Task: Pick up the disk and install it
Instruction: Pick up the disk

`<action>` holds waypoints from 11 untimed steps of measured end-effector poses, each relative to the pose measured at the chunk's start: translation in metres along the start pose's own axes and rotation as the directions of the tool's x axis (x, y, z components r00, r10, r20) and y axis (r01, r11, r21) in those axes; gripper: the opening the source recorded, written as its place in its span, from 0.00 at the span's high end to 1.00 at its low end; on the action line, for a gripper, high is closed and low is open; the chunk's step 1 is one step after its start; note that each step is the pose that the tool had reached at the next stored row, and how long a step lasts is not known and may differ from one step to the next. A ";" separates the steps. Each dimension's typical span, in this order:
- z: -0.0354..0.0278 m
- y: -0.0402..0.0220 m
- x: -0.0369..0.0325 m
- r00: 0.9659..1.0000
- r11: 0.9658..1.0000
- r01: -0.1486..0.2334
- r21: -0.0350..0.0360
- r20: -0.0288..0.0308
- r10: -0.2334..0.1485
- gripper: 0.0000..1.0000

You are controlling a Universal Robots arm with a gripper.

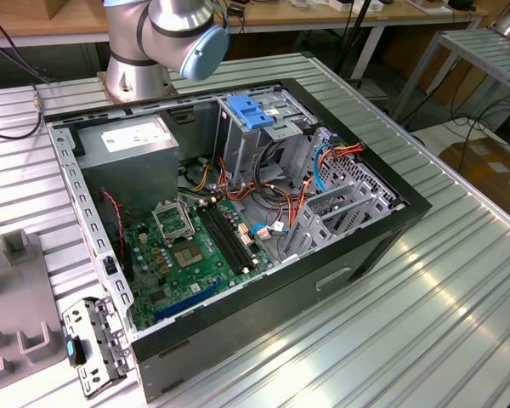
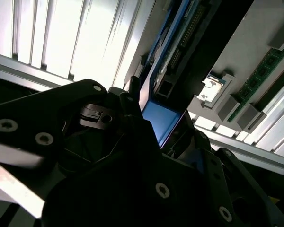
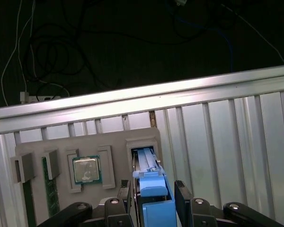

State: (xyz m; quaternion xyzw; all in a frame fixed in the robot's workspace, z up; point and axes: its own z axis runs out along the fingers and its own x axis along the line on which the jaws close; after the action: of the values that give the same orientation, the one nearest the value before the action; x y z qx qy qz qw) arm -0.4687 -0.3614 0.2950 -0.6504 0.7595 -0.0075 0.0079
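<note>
The disk (image 3: 149,165) stands on edge in a slot of a grey holder tray (image 3: 61,151), with its blue plastic rails facing the camera. My gripper (image 3: 152,191) straddles it, one dark finger (image 3: 125,194) on each side, not yet shut on it. In the second wrist view the disk (image 2: 173,71) shows edge-on with its blue rail and connector end, between the black fingers of the gripper (image 2: 163,120). The open computer case (image 1: 323,280) lies on the metal table in the exterior view, with the arm's base (image 1: 153,42) behind it.
The holder tray also carries a processor chip (image 3: 87,169) and a green memory stick (image 3: 48,184). Inside the case are a green motherboard (image 1: 187,255), a grey power supply (image 1: 132,144), loose cables, and a metal drive cage topped by a light-blue latch (image 1: 251,110). Ribbed aluminium table surrounds everything.
</note>
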 end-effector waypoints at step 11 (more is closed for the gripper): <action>0.0002 0.0000 0.0000 1.000 1.000 0.000 0.000 0.000 0.000 0.62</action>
State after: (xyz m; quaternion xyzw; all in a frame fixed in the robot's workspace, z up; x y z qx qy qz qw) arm -0.4687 -0.3614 0.2949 -0.6504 0.7595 -0.0075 0.0079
